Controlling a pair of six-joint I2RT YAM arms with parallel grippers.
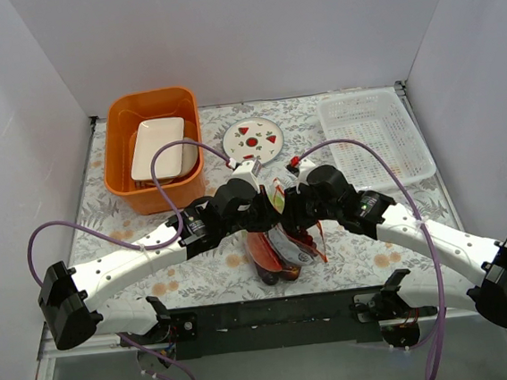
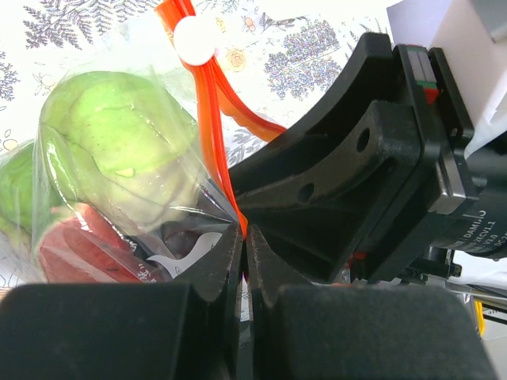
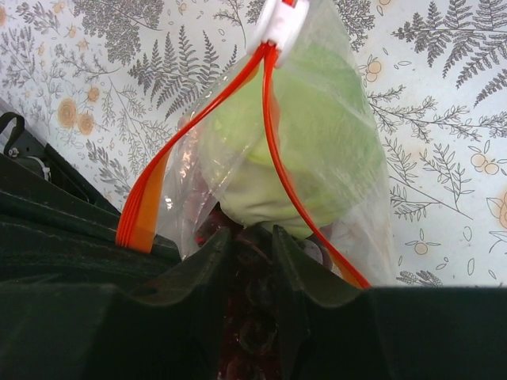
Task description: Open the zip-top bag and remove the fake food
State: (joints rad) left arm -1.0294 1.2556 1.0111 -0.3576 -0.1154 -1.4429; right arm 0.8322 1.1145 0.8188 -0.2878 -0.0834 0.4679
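The zip-top bag [image 1: 277, 252] lies at the table's middle, between both grippers. My left gripper [image 1: 267, 208] is shut on the bag's orange zip strip [image 2: 211, 127] near the mouth, as the left wrist view [image 2: 245, 237] shows. A white slider [image 2: 196, 36] sits at the strip's far end. Green balls [image 2: 111, 134] and a red piece [image 2: 79, 249] show through the plastic. My right gripper [image 1: 291, 209] reaches between the two parted strips [image 3: 142, 206]. Its jaws [image 3: 249, 241] are closed on a dark purple bumpy piece, under a green ball [image 3: 309, 134].
An orange bin [image 1: 120, 180] holding a white dish [image 1: 157, 150] stands at the back left. A strawberry plate [image 1: 253, 139] lies at the back middle. A white mesh basket [image 1: 416, 152] is at the back right. A black rail [image 1: 283, 311] runs along the front.
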